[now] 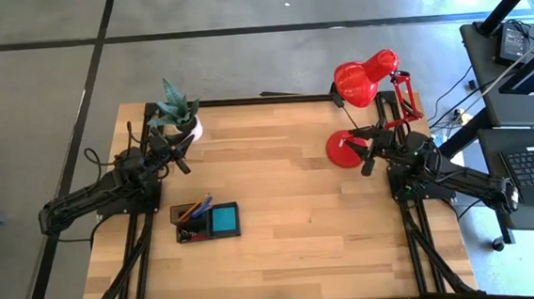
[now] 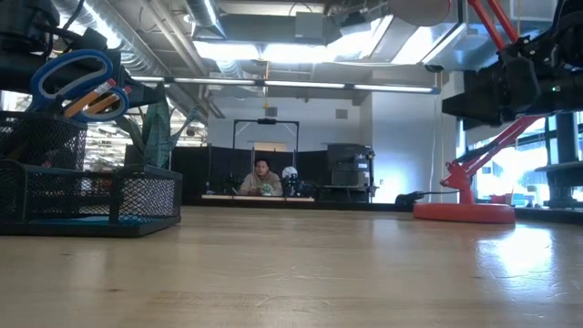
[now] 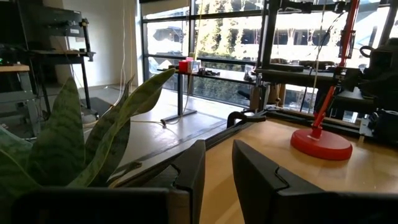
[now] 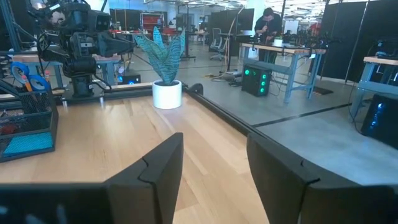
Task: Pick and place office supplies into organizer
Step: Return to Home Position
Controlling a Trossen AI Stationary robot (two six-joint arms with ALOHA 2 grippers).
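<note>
The black mesh organizer (image 1: 207,231) stands on the wooden table, left of its middle. It holds blue-handled scissors (image 2: 73,77) and orange pencils (image 1: 194,209) upright, and a blue sticky-note pad (image 1: 225,218) lies in its flat compartment. The right wrist view shows the organizer (image 4: 25,134) at its left edge. My left gripper (image 1: 181,160) hovers level at the far left beside the plant, mostly closed and empty (image 3: 219,149). My right gripper (image 1: 370,161) hovers level at the far right by the lamp base, open and also empty (image 4: 214,140).
A potted green plant (image 1: 178,113) in a white pot stands at the far left corner. A red desk lamp (image 1: 361,79) stands with its round base (image 1: 345,150) at the far right. Bare wood lies between the arms. A person (image 2: 262,179) sits far behind the table.
</note>
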